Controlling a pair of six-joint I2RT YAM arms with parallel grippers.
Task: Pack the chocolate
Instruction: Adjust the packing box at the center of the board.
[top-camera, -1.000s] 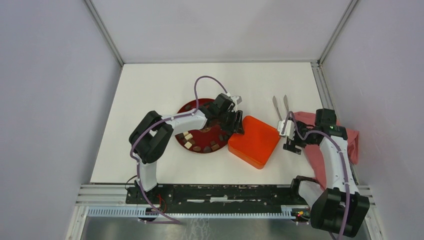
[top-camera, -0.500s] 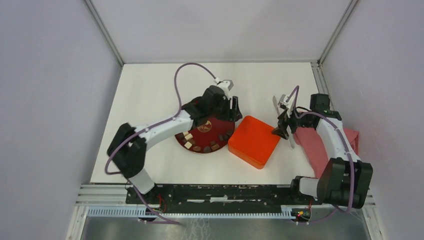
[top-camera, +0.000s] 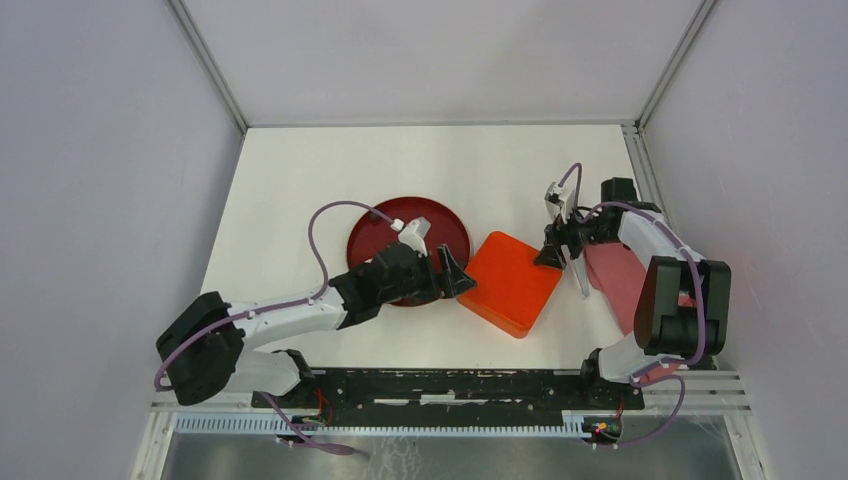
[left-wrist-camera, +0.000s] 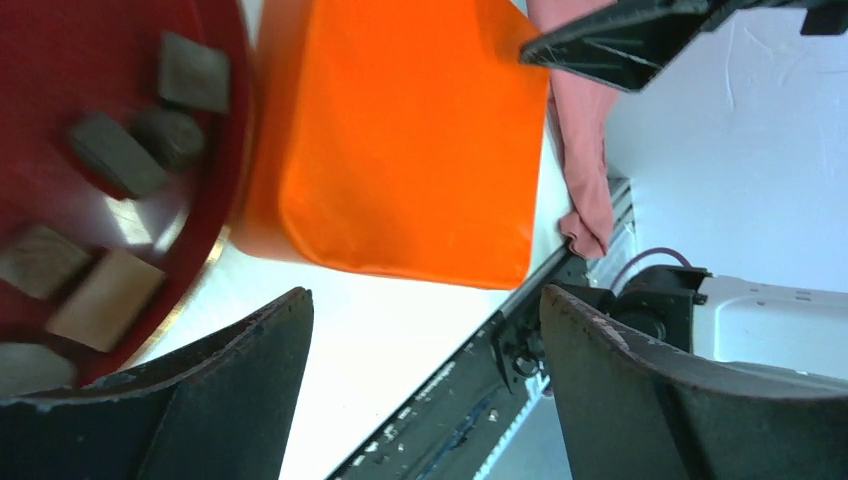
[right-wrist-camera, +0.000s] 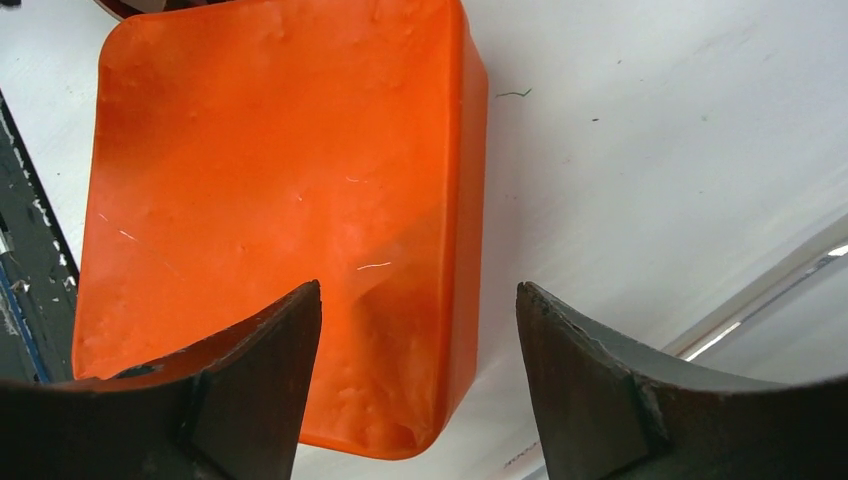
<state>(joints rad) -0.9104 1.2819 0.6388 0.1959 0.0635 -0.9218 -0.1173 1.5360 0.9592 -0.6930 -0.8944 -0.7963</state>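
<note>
Left arm is now lying low along the near side of the red plate (top-camera: 385, 225) instead of reaching over its far side. The left gripper (top-camera: 452, 273) is sitting at the plate's near-right rim, just beside the orange box (top-camera: 510, 285). The right gripper (top-camera: 553, 255) is still by the pink cloth (top-camera: 615, 280), hanging over the box's far-right edge.

Left gripper: fingers are standing wide apart, wider than a second ago, nothing between them. Its camera is showing white table (top-camera: 300, 180) and the box's near edge under the gap.

Right gripper: also spread, pinching nothing, looking down at a slant with the box's edge running under the gap.

Chocolate (left-wrist-camera: 115, 150): sitting on the red plate. The left wrist view is showing about six pieces, dark and light brown, squarish and rounded, bunched along the rim nearest the box. From above, the arm is covering them.

Orange box is showing only a smooth closed face, so I can't tell what's inside. It is lying on the table between plate and cloth, just beside the plate rim; can't tell if they're touching.
</note>
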